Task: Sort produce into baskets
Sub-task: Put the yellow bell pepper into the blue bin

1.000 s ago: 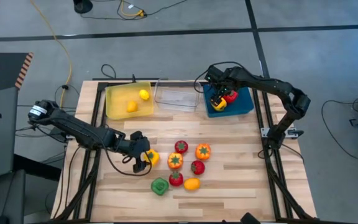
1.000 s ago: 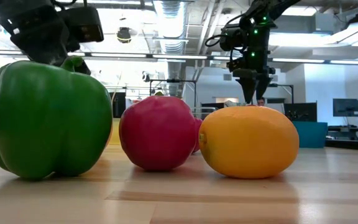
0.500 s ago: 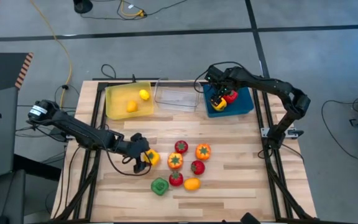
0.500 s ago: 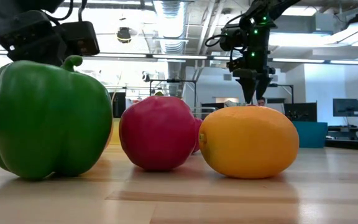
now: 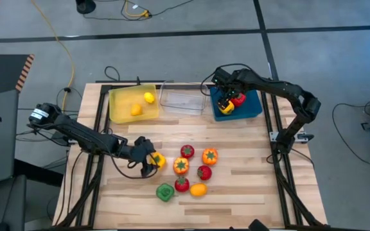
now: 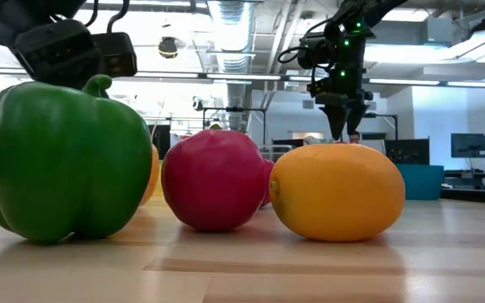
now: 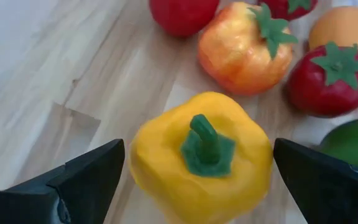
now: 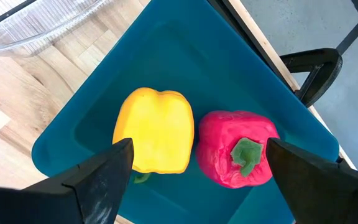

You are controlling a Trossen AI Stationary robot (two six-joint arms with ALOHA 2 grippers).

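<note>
On the wooden tabletop [image 5: 249, 186], toward its left half, the left tool [image 5: 148, 162] is lowered over a yellow pepper [image 5: 157, 162] with its fingers spread wide; in the left wrist view the two dark fingers [image 7: 86, 180] stand on either side of that pepper [image 7: 201, 152], clear of its skin, with its green stem pointing at the camera. Just beside it lies the loose cluster of produce: an orange-red tomato [image 5: 181, 165], a red tomato [image 5: 187, 151], an orange pepper [image 5: 210, 156], another red tomato [image 5: 203, 172], a third red one [image 5: 182, 184], an orange citrus [image 5: 198, 189] and a green pepper [image 5: 165, 192]. From the low view the green pepper [image 6: 66, 160], a red fruit [image 6: 215, 179] and the orange citrus [image 6: 337, 192] fill the foreground side by side. Along the far edge sit three bins in a row: a yellow basket [image 5: 117, 106] holding a lemon and an orange fruit, a clear basket [image 5: 185, 110] in the middle, and a blue basket [image 5: 252, 108]. The right tool [image 5: 225, 96] hangs over the blue basket [image 8: 185, 56], open and holding nothing; below it, a second yellow pepper [image 8: 155, 129] and a red pepper [image 8: 236, 148] lie touching each other on the basket's floor.
</note>
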